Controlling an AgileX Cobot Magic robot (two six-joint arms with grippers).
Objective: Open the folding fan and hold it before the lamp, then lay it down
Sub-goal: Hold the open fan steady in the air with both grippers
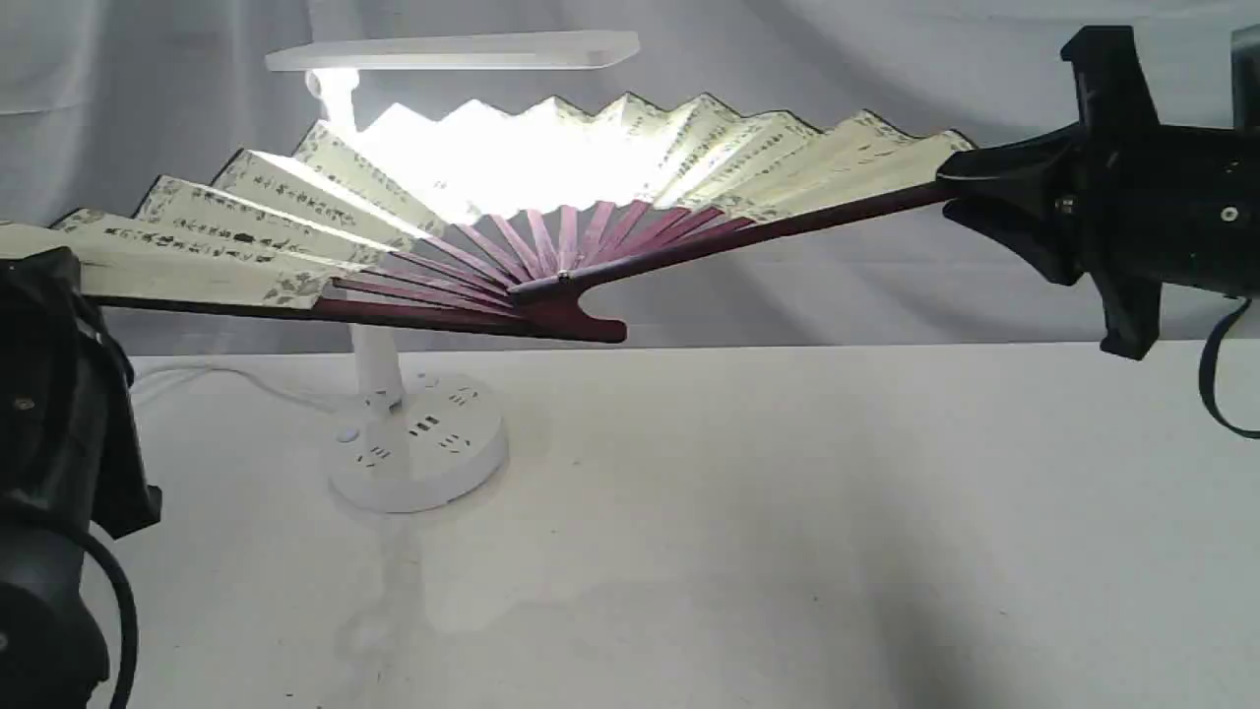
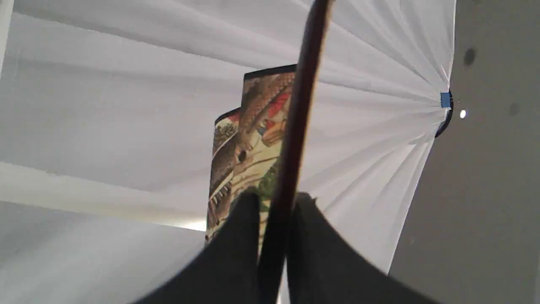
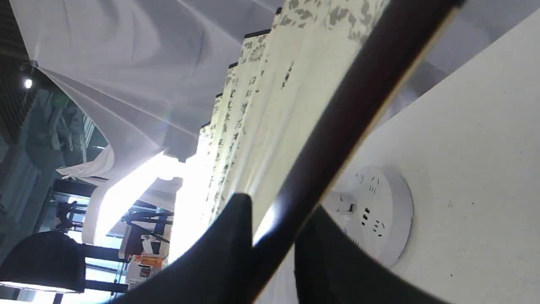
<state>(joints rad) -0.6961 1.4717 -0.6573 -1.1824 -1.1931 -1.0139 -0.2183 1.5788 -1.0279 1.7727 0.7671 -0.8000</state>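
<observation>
Exterior view — cream pleated paper fan (image 1: 748,162) spreads before white plastic lamp (image 1: 418,453); left gripper (image 2: 274,198), right gripper (image 3: 278,204) both clamp its guards.

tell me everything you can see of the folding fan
The folding fan is spread fully open, a cream pleated paper leaf with columns of black calligraphy and a patterned border, on dark maroon wooden ribs meeting at a pivot. It is held in the air above the table, in front of the lit lamp, whose light glows through its middle. The left gripper and right gripper each have jaws shut on an outer guard.
</observation>
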